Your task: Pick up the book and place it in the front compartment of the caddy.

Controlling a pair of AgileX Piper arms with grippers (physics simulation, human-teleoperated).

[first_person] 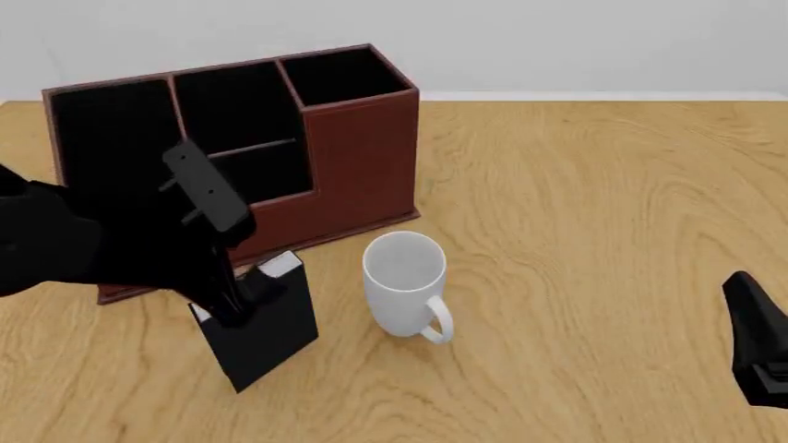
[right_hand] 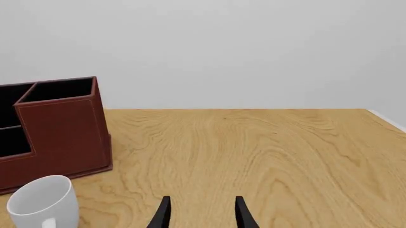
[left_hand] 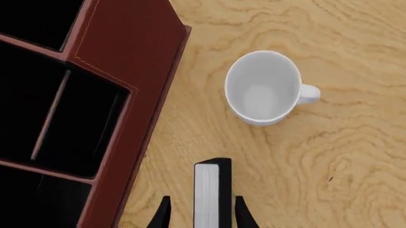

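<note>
Nearest, at the left: left gripper (first_person: 236,297) open around one black book (first_person: 262,325), at its top edge, tilted, white pages (left_hand: 206,194) between the fingers (left_hand: 163,214), near side of the caddy, left of the mug. Behind, one reddish-brown caddy (first_person: 360,157), black inside, several open compartments. One white mug (first_person: 405,282), upright, just right of the book. Right gripper (right_hand: 201,212) spread, holding nothing, well apart at right. No readable writing anywhere.

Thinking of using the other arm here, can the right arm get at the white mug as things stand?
Probably yes. The right gripper is open with only bare table between it and the white mug. The left gripper sits around the book, beside the mug's far side.
</note>
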